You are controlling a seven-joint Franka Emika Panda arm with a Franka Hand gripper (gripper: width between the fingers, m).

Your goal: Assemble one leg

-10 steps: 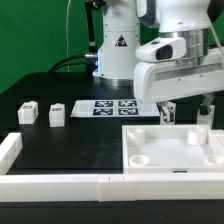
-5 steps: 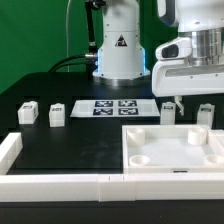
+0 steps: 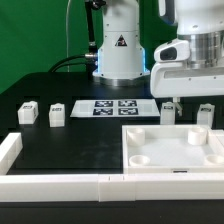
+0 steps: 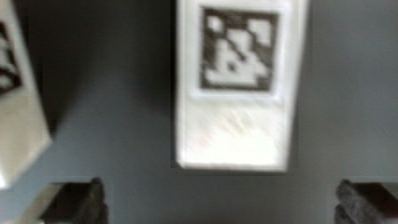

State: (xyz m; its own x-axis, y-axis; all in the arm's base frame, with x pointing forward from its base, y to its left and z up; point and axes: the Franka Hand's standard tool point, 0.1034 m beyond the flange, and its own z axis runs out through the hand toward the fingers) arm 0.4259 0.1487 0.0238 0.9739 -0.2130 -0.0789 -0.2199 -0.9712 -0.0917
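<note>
Four small white legs with square markers stand on the black table: two at the exterior view's left (image 3: 28,112) (image 3: 57,115) and two behind the panel at the right (image 3: 170,113) (image 3: 204,115). My gripper (image 3: 186,97) hangs just above the right pair. In the wrist view one leg (image 4: 235,85) lies between and ahead of my open gripper (image 4: 222,205), apart from both dark fingertips (image 4: 71,202). The edge of another white piece (image 4: 18,100) shows beside it. The gripper holds nothing.
The large white square panel (image 3: 176,158) with round sockets lies at the front right. Long white bars (image 3: 70,186) run along the front edge and front left (image 3: 10,150). The marker board (image 3: 110,107) lies in the middle, before the robot base (image 3: 118,45).
The gripper moved toward the exterior view's right a little, staying by the two right legs. In the last half second it has barely moved.
</note>
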